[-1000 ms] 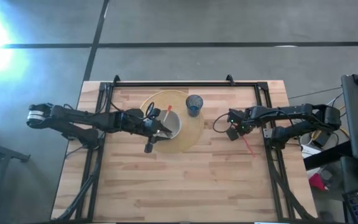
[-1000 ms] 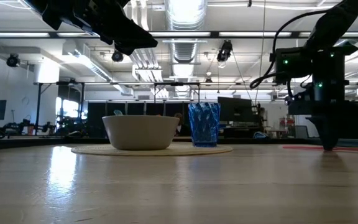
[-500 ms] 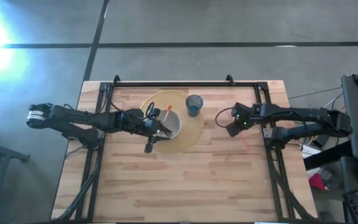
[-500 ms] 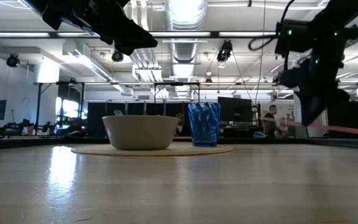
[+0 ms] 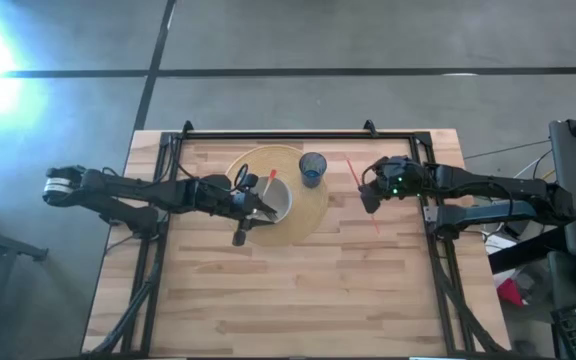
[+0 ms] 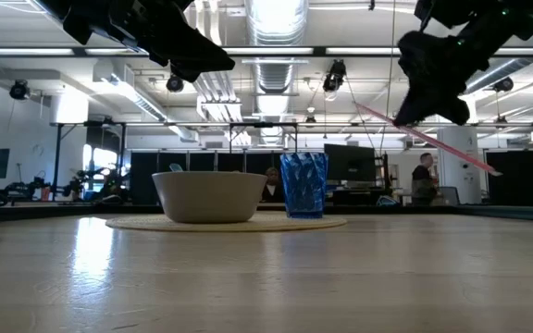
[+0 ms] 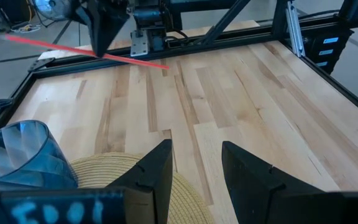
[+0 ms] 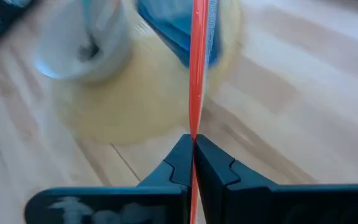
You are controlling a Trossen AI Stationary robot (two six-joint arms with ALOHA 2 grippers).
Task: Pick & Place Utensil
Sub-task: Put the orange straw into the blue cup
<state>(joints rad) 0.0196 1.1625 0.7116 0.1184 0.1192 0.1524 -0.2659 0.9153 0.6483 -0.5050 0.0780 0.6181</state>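
right gripper (image 5: 367, 197) clamped on red utensil (image 5: 361, 194), aloft beside blue cup (image 5: 313, 168); left gripper (image 5: 268, 210) parted, empty

Right tool (image 6: 430, 104) aloft — red utensil (image 6: 424, 137) tilted

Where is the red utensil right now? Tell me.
The red utensil is off the table, pinched in the right gripper, in the high view just right of the blue cup and the round mat.

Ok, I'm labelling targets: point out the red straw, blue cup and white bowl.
red straw (image 6: 433, 141): low view, mid-shaft below the right gripper.
blue cup (image 6: 303, 185): low view, middle of its wall.
white bowl (image 6: 209, 196): low view, outer wall.
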